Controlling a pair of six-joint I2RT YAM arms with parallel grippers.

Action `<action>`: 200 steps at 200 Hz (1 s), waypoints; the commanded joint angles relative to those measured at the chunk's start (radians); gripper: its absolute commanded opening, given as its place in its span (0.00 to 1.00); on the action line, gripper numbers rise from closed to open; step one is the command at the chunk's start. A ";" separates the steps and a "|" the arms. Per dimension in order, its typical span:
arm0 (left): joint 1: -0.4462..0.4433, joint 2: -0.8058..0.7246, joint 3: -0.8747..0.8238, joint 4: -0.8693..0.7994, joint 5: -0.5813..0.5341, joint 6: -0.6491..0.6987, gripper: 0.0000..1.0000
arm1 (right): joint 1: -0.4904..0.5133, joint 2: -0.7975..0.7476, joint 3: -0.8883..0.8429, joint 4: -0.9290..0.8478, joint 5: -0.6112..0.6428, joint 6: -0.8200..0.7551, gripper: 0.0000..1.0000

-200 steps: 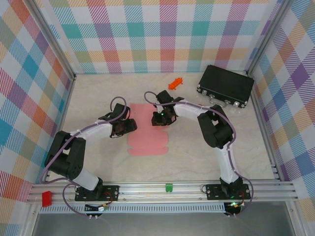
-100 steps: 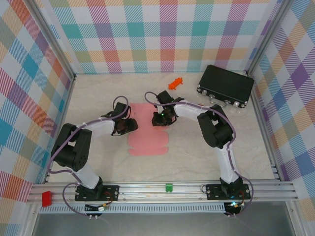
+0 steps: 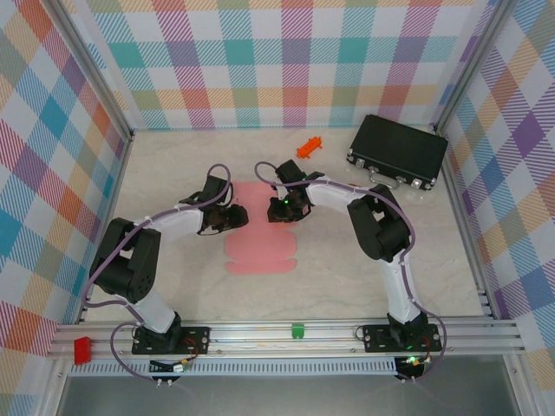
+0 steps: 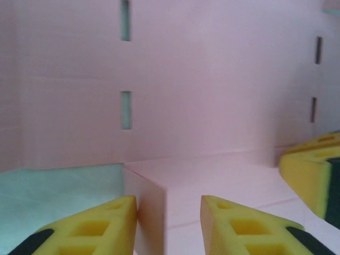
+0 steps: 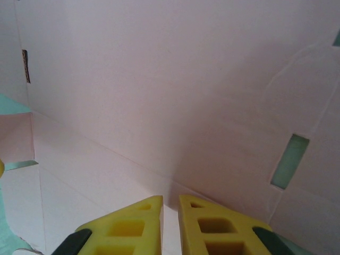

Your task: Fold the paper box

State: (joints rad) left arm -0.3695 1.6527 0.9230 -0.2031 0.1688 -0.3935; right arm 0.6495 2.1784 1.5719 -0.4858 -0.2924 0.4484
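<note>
- Top external view: the paper box point(image 3: 260, 247) lies as a flat pink sheet on the table point(image 3: 347, 277), between the two grippers. Its long axis runs from the arm bases toward the back wall, and the scalloped tab end points at the bases.
- The left gripper point(image 3: 234, 217) sits at the sheet's left edge. The right gripper point(image 3: 279, 209) sits on the far right part of the sheet, close across from it.
- In the left wrist view, a raised pink edge stands between the left gripper's yellow fingers point(image 4: 103, 226). One pad touches it and the other stands off with a gap, so the jaws are apart and not clamped.
- Ahead of those fingers rises a pink panel with narrow slots. A yellow finger of the right gripper point(image 4: 311, 175) shows at the right.
- In the right wrist view, the pads nearly meet, pinched on pink card, and a broad pink panel tilts up ahead of them.
- Since a second ago, the left gripper has slid inward onto the sheet's edge and its elbow has drawn in closer to its base. The right arm and the sheet lie as before.
- The left arm bows out to the left, then bends right toward the sheet. The right arm rises from its base and its forearm reaches left.
- A black case point(image 3: 399, 152) lies beyond and to the right of the right gripper, and a small orange object point(image 3: 309, 147) lies just beyond it.
</note>
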 commanded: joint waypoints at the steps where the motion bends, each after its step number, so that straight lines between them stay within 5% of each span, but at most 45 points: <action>1: -0.018 0.014 0.041 0.005 0.035 0.033 0.35 | 0.008 0.025 0.008 -0.002 0.002 0.013 0.17; 117: -0.047 -0.189 0.073 -0.124 -0.116 0.088 0.41 | 0.006 -0.083 -0.010 0.056 0.030 0.050 0.20; 175: -0.099 -0.064 0.105 -0.107 -0.020 0.061 0.00 | -0.013 -0.230 -0.090 0.032 0.160 0.053 0.28; 200: -0.111 0.003 0.112 -0.084 -0.017 0.018 0.00 | -0.036 -0.279 -0.164 0.026 0.177 0.062 0.31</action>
State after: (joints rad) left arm -0.4683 1.6035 1.0069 -0.2859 0.1261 -0.3336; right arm 0.6350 1.9396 1.4719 -0.4438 -0.1619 0.4946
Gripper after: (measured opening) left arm 0.053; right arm 0.299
